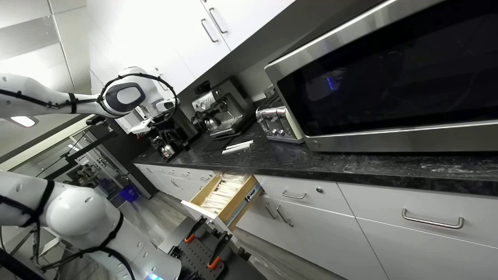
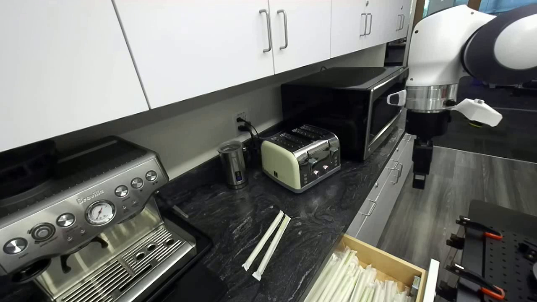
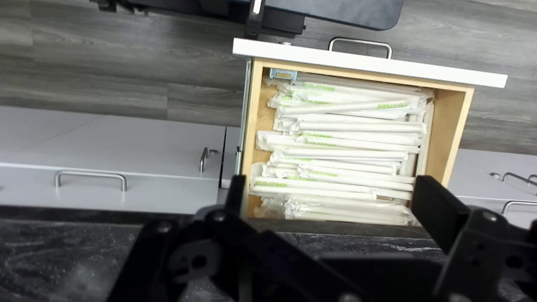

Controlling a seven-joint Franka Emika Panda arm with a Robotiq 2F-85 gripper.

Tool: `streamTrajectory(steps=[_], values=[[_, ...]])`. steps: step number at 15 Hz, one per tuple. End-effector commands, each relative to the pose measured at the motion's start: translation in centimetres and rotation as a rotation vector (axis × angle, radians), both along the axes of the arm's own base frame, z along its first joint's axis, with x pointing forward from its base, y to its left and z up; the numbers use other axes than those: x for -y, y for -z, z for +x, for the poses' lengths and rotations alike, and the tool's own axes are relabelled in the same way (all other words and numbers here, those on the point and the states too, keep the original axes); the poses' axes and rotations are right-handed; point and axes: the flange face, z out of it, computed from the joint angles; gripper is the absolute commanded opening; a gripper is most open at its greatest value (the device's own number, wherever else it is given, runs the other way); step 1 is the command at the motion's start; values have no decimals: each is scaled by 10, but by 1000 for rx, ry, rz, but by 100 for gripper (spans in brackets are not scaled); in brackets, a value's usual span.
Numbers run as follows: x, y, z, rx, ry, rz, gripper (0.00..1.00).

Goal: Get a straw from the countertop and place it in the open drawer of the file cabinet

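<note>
Because two paper-wrapped straws [image 2: 272, 247] lie close together on the countertop [image 2: 319, 214], the gripper [image 3: 329, 189], jaws apart, might pinch both.

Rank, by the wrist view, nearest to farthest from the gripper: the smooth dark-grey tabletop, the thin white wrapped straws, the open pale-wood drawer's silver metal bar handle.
1. Straws: central, inside the drawer.
2. Bar handle: beyond them, near the top.
3. Tabletop: at the top edge.

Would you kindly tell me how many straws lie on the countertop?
2: one straw nearer the coffee machine, the other straw alongside, nearer the open drawer. Others may be hidden behind things.
</note>
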Motion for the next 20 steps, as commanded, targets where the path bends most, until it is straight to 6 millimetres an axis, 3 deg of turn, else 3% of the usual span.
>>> streamTrajectory(steps=[1,9,10,13,17,20], values=[[-37,3,32,68,-188,-41,100],[-133,17,113,226,-527,-179,100],[-116,13,90,213,-481,-166,100],[-132,22,108,208,-514,-169,100],[-133,22,111,208,-514,-167,100],[-146,30,124,232,-701,-235,100]])
